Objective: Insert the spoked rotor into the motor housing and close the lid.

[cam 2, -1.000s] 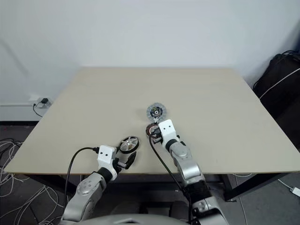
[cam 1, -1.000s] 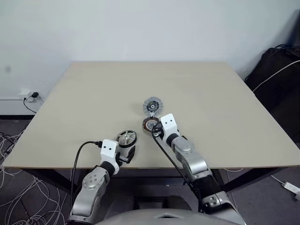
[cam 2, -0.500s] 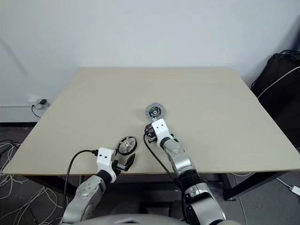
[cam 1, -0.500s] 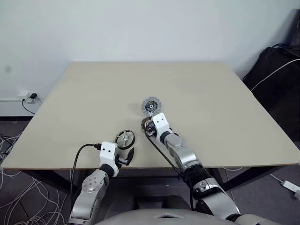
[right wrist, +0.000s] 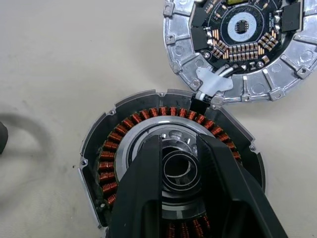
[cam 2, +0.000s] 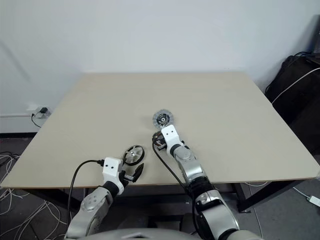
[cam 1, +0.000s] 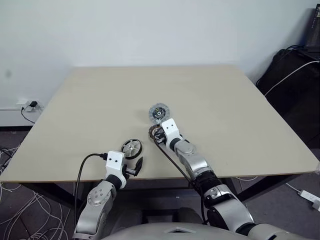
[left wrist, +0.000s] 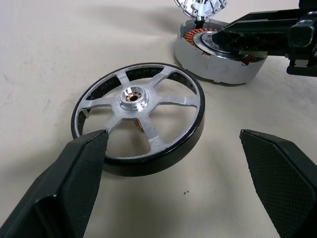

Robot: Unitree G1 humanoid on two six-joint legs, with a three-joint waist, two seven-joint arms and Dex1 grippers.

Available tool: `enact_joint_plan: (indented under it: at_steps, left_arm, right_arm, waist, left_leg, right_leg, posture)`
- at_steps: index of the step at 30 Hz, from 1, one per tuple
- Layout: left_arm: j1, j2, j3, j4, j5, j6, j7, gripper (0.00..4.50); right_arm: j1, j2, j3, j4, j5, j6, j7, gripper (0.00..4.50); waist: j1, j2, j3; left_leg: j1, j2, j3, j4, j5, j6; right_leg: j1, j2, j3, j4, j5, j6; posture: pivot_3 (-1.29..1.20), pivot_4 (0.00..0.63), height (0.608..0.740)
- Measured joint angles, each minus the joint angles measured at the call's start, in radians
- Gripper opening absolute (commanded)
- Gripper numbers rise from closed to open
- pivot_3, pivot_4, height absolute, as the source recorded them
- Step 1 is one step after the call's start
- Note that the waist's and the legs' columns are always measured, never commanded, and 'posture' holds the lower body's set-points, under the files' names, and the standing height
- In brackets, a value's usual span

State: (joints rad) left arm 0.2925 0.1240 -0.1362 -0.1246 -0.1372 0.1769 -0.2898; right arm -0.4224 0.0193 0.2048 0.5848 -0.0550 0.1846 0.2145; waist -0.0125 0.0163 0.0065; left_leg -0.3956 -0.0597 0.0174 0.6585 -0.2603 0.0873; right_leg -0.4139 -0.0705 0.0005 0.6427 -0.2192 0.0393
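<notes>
Spoked rotor near the table's front edge — rigid, probably light; grip its rim. Left gripper spread, empty; right gripper nearly closed inside the motor housing.

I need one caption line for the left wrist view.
Open left gripper facing the spoked rotor, motor housing behind it.

Spoked rotor: black rim, silver spokes, brass-toned hub. Motor housing: grey shell, copper-orange winding ring. Lid: silver ribbed rim, dark centre. Desk: beige.
</notes>
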Motion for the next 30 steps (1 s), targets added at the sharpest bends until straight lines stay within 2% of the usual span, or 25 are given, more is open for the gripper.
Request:
enact_joint_plan:
  at_steps: [14, 21, 30]
  left_arm:
    - [0.002, -0.004, 0.0, 0.0, 0.0, -0.013, 0.003, 4.5]
    - [0.004, -0.004, 0.007, 0.0, 0.0, -0.016, 0.004, 4.5]
    - [0.004, -0.007, 0.008, 0.002, 0.0, -0.019, 0.004, 4.5]
  right_arm:
    - [-0.03, 0.017, -0.001, 0.006, 0.0, -0.006, 0.009, 0.69]
    - [-0.058, 0.023, -0.01, 0.078, 0.0, -0.023, 0.005, 0.69]
    - [-0.073, 0.02, -0.017, 0.109, -0.015, -0.044, 0.004, 3.64]
  waist:
    - [0.0, 0.0, 0.0]
    - [0.0, 0.0, 0.0]
    - [0.0, 0.0, 0.0]
  left_leg:
    - [0.0, 0.0, 0.0, 0.0, 0.0, 0.0]
    - [0.0, 0.0, 0.0, 0.0, 0.0, 0.0]
    - [0.0, 0.0, 0.0, 0.0, 0.0, 0.0]
  right_leg:
    - [0.0, 0.0, 0.0, 0.0, 0.0, 0.0]
    - [0.0, 0.0, 0.0, 0.0, 0.0, 0.0]
    - [0.0, 0.0, 0.0, 0.0, 0.0, 0.0]
  posture:
    - [0.0, 0.0, 0.74]
    - [0.0, 0.0, 0.74]
    - [0.0, 0.0, 0.74]
